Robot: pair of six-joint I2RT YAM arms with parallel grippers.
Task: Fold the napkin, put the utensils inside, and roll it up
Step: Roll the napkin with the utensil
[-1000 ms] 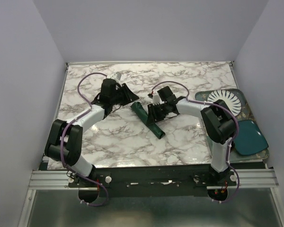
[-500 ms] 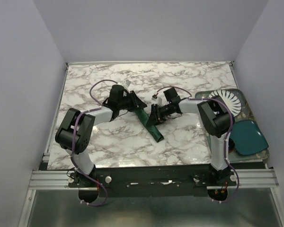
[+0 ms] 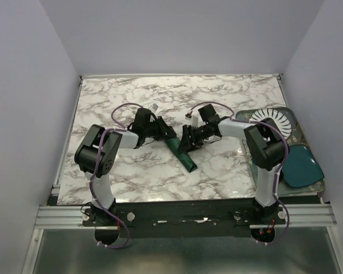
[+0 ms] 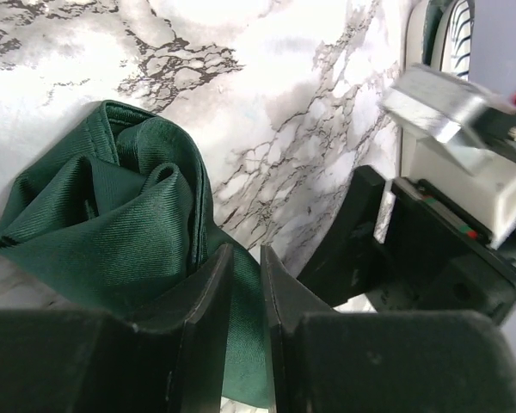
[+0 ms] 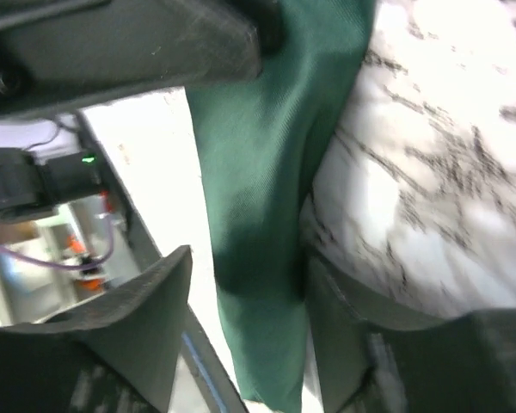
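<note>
The napkin (image 3: 183, 154) is a dark green cloth rolled into a narrow bundle lying diagonally at mid-table. My left gripper (image 3: 166, 136) is at its far end. In the left wrist view its jaws (image 4: 247, 258) stand close together with a strip of the napkin (image 4: 112, 215) pinched between them. My right gripper (image 3: 186, 141) straddles the roll just beside the left one. In the right wrist view the right gripper (image 5: 249, 258) is open, and the napkin (image 5: 267, 163) lies against one finger with a gap to the other. The utensils are out of view.
A tray (image 3: 296, 123) sits at the table's right edge, holding a white ribbed plate (image 3: 272, 120) and a teal oval dish (image 3: 301, 165). The two grippers are almost touching; the right gripper's black body (image 4: 370, 232) fills the left wrist view's right side.
My left arm has swung right to the napkin's far end and narrowed its jaws on the cloth. My right gripper's jaws have spread wider around the roll.
</note>
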